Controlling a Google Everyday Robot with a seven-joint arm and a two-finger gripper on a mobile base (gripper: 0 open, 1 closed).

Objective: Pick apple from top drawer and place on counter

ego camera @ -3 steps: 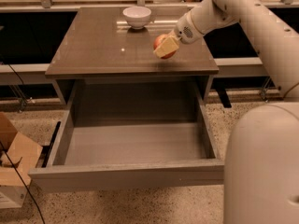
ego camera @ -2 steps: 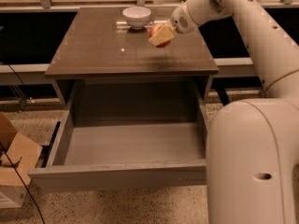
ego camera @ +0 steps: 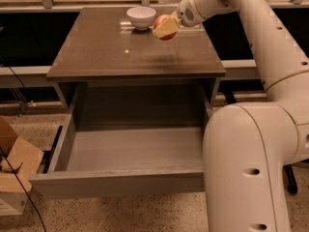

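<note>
The red apple (ego camera: 162, 25) is in my gripper (ego camera: 165, 28) just above the back right part of the counter (ego camera: 120, 52), next to the white bowl. The gripper's pale fingers are opening around the apple, and one finger covers its front. The top drawer (ego camera: 130, 149) is pulled wide open below the counter and its grey inside holds nothing. My white arm reaches in from the upper right.
A white bowl (ego camera: 141, 17) stands at the back of the counter, close left of the apple. A cardboard box (ego camera: 14, 163) sits on the floor at the left. My arm's large white body (ego camera: 246, 168) stands at the drawer's right front corner.
The gripper has carried the apple left and toward the back of the counter, nearer the white bowl. The drawer has stayed open.
</note>
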